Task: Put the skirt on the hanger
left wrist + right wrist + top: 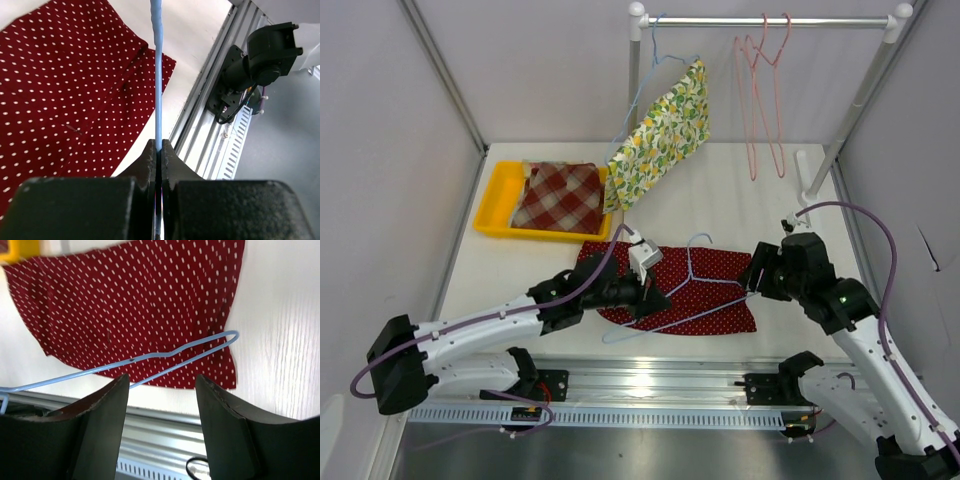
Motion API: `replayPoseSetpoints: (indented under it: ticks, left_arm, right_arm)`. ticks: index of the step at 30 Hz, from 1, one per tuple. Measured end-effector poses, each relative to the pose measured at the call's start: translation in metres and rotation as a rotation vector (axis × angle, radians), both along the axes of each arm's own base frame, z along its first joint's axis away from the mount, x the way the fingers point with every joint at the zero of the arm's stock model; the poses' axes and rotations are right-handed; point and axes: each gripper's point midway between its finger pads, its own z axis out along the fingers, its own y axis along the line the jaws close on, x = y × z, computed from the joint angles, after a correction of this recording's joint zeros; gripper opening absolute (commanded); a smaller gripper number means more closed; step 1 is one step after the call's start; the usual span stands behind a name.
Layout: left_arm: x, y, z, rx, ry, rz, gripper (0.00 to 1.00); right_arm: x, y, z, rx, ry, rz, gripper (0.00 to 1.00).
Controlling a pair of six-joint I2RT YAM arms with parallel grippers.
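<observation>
White tabletop, near edge at 6 o'clock: dark red white-dotted fabric skirt spread flat, thin light-blue wire hanger held above it. Left gripper at the skirt's 9 o'clock, clamped tight on the hanger's wire. Right gripper at 3 o'clock, jaws apart, holding nothing. Looks early: hanger in grasp, skirt not yet on it. Left to do: fitting the skirt onto the hanger.

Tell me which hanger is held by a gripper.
The light blue hanger over the red dotted skirt: the left gripper is shut on its wire. The others hang on the rail.
</observation>
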Motion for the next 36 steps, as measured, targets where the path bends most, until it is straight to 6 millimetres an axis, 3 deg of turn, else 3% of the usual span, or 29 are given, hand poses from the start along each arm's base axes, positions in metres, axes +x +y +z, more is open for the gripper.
replayPoseSetpoints:
  ticks: [8, 15, 18, 29, 36]
  left_arm:
    - [0.003, -0.010, -0.028, 0.028, 0.034, -0.019, 0.00]
    - [0.016, -0.009, -0.047, 0.034, 0.069, -0.006, 0.00]
    - [0.017, -0.006, -0.055, 0.039, 0.086, -0.005, 0.00]
    - [0.021, 0.000, -0.062, 0.011, 0.108, -0.004, 0.00]
    - [0.028, 0.000, -0.060, -0.015, 0.115, 0.007, 0.00]
  right_arm:
    - [0.001, 0.003, -0.016, -0.031, 0.036, -0.031, 0.54]
    - [-0.006, 0.006, -0.064, -0.057, 0.135, -0.055, 0.51]
    - [-0.004, 0.007, -0.075, -0.063, 0.152, -0.070, 0.51]
    - [0.009, 0.012, -0.109, -0.084, 0.186, -0.104, 0.51]
    - [0.016, 0.014, -0.119, -0.091, 0.180, -0.117, 0.50]
